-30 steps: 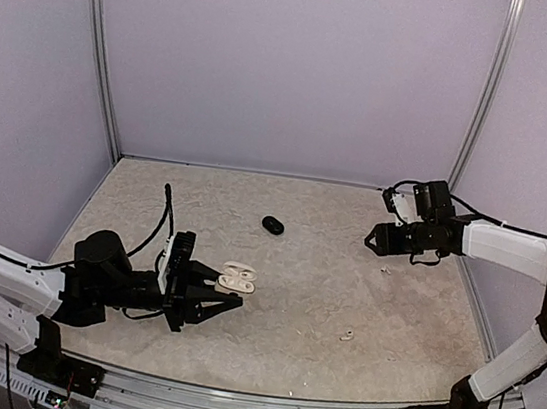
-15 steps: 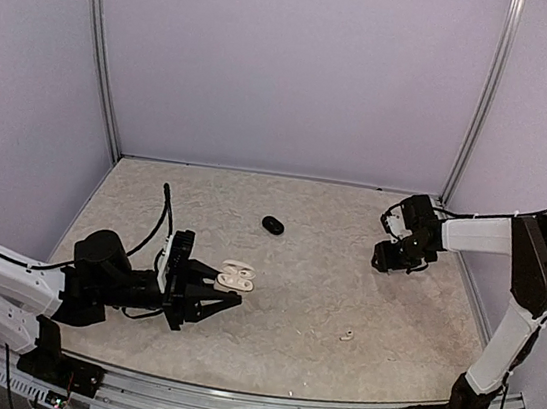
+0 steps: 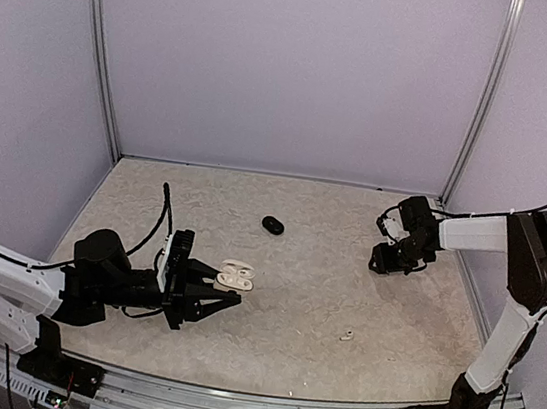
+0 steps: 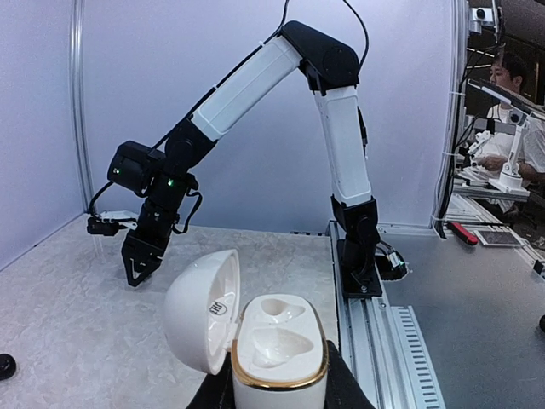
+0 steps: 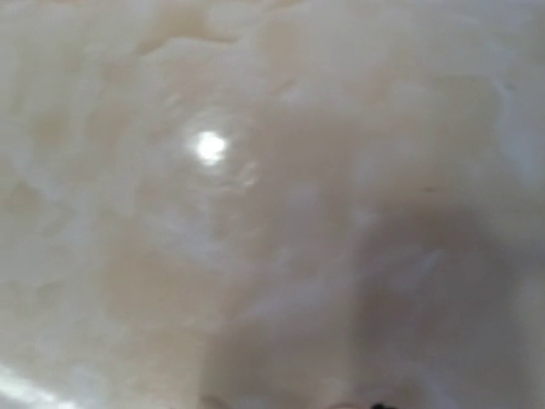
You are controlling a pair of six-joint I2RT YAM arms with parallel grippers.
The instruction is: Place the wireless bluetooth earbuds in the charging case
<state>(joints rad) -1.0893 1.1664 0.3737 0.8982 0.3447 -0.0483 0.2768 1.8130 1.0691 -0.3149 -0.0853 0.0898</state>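
My left gripper (image 3: 228,290) is shut on the base of a white charging case (image 3: 236,278), holding it off the table. The case (image 4: 279,349) has a gold rim, its lid (image 4: 202,311) hangs open to the left, and both sockets are empty. One white earbud (image 3: 346,335) lies on the table toward the front right. My right gripper (image 3: 378,265) points down at the table by the right wall, and its tips (image 4: 136,271) are close to the surface. The right wrist view shows only blurred tabletop. How its jaws stand is unclear.
A closed black oval case (image 3: 272,225) lies at the middle back of the table and shows at the left edge of the left wrist view (image 4: 4,366). Metal frame posts and walls close the back and sides. A rail (image 3: 257,404) runs along the front edge.
The right arm has folded back and lowered its gripper onto the table near the right wall, covering a small white bit seen there earlier. The left arm and case have stayed still.
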